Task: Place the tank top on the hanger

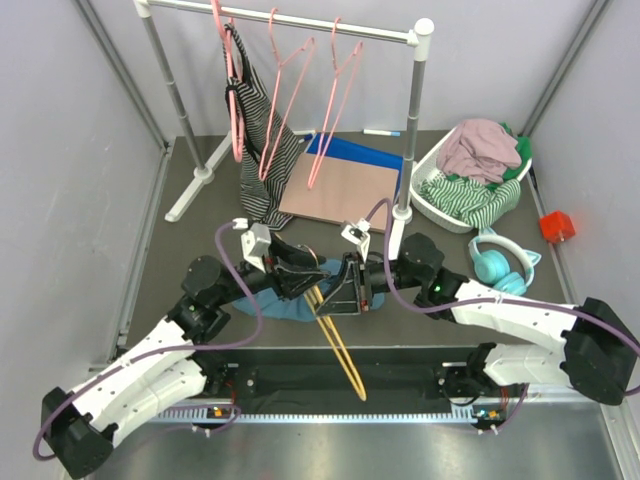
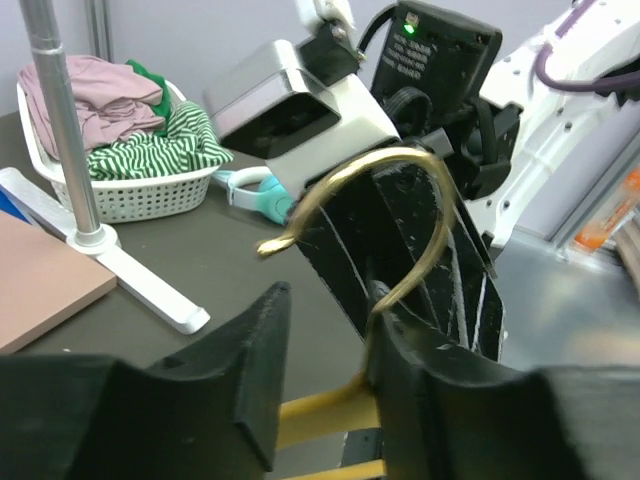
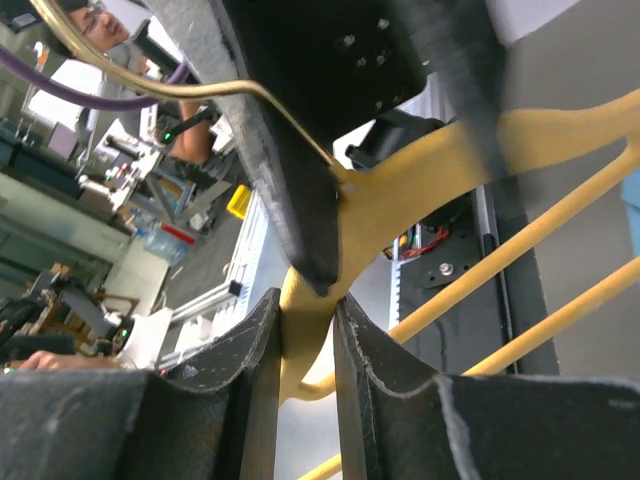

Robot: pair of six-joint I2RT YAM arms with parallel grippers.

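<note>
The yellow-orange hanger (image 1: 341,352) lies tilted between both grippers, its lower end reaching towards the near table edge. My right gripper (image 1: 347,287) is shut on the hanger's yellow body just beside the neck (image 3: 305,335). My left gripper (image 1: 300,277) stands open around the neck, and the yellow bar (image 2: 320,410) crosses the gap between its fingers. The metal hook (image 2: 420,190) rises beside its right finger. The teal-blue tank top (image 1: 283,309) lies crumpled on the table under both grippers, mostly hidden by them.
A white clothes rack (image 1: 415,40) at the back holds pink hangers (image 1: 330,110) and a striped garment (image 1: 262,150). A white basket (image 1: 428,200) of clothes, teal headphones (image 1: 495,262) and a red cube (image 1: 556,226) sit at the right. A pink board (image 1: 335,190) lies mid-table.
</note>
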